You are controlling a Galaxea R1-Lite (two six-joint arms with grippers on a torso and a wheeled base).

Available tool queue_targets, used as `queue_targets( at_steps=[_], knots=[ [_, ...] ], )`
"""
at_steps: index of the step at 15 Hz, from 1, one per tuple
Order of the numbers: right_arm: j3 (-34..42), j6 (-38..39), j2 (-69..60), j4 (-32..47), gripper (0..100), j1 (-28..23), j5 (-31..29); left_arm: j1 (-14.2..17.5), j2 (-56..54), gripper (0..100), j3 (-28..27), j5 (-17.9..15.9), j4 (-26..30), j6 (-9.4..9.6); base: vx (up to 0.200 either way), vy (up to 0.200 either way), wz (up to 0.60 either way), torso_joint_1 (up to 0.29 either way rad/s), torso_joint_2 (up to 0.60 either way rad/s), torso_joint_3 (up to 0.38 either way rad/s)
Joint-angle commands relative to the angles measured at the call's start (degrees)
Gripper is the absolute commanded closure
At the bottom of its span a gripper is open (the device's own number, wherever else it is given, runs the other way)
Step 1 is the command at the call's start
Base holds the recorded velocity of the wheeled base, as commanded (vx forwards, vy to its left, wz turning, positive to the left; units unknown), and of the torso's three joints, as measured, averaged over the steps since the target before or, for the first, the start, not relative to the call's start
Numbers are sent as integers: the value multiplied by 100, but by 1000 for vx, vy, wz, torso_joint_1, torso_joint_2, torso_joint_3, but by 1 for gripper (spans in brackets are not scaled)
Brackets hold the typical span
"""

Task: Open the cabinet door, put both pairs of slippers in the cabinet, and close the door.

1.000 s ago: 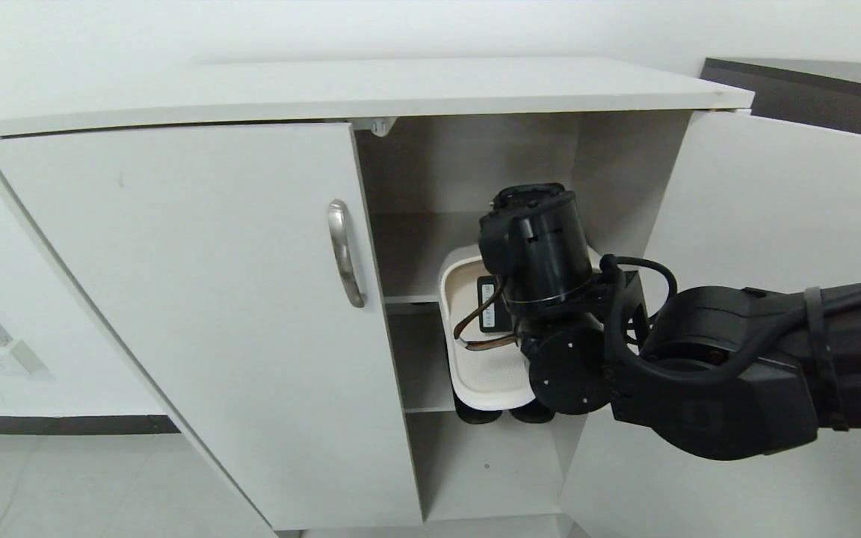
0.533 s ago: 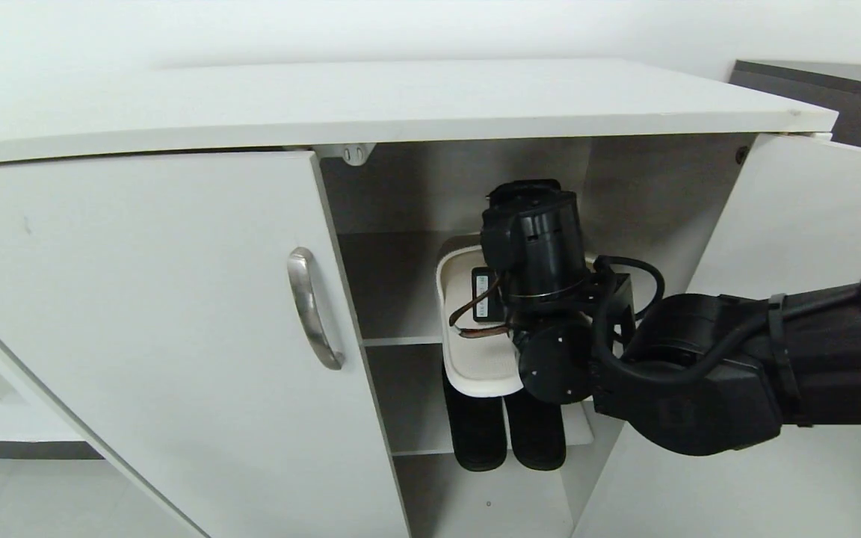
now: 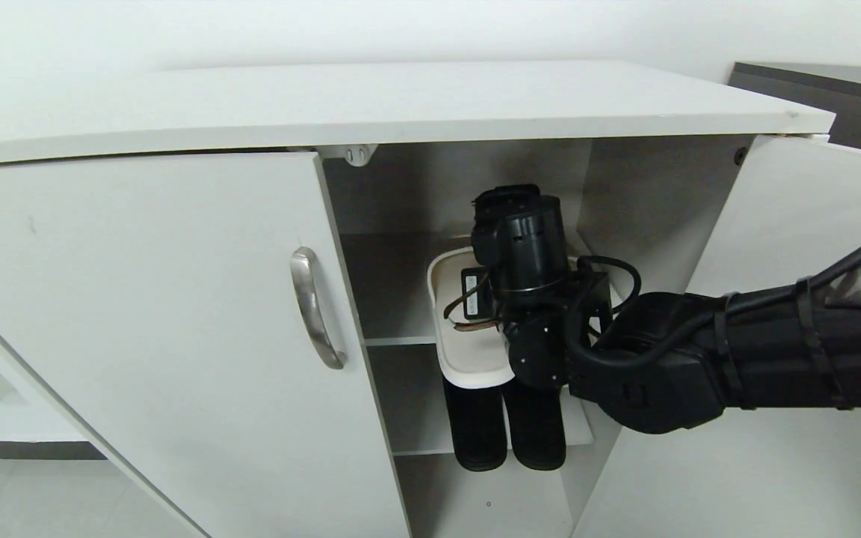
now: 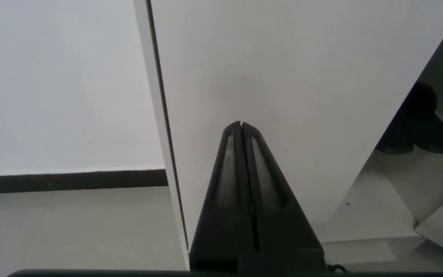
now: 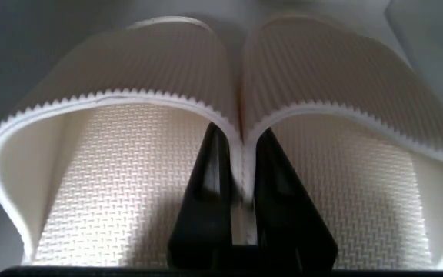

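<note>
A pair of white slippers is held side by side at the cabinet's upper shelf, heels sticking out past the shelf's front edge. My right gripper is shut on the slippers' two touching inner walls, one finger inside each. I cannot tell whether they rest on the shelf. A pair of black slippers lies on the shelf below, heels overhanging. My left gripper is shut and empty, low in front of the closed left door, with the black slippers off to its side.
The left door with its metal handle is closed. The right door stands swung wide open beside my right arm. The cabinet top overhangs the opening. A bottom compartment lies under the black slippers.
The head camera shifted during the first half second. Since then my right arm has pushed the white slippers a little deeper into the cabinet. The black slippers stayed put.
</note>
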Motion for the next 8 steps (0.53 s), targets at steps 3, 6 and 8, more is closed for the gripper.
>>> queue_targets(
  at_steps=[3,6,8],
  knots=[
    [-913,-3,364,516,100,-259,44,0,7,100,0,4,0,-2,0,0,0,0,0,0],
    [-1220,-12,584,568,100,-356,53,0,7,100,0,4,0,-2,0,0,0,0,0,0],
    [-1282,-12,654,568,100,-400,53,0,7,100,0,4,0,-2,0,0,0,0,0,0]
  ],
)
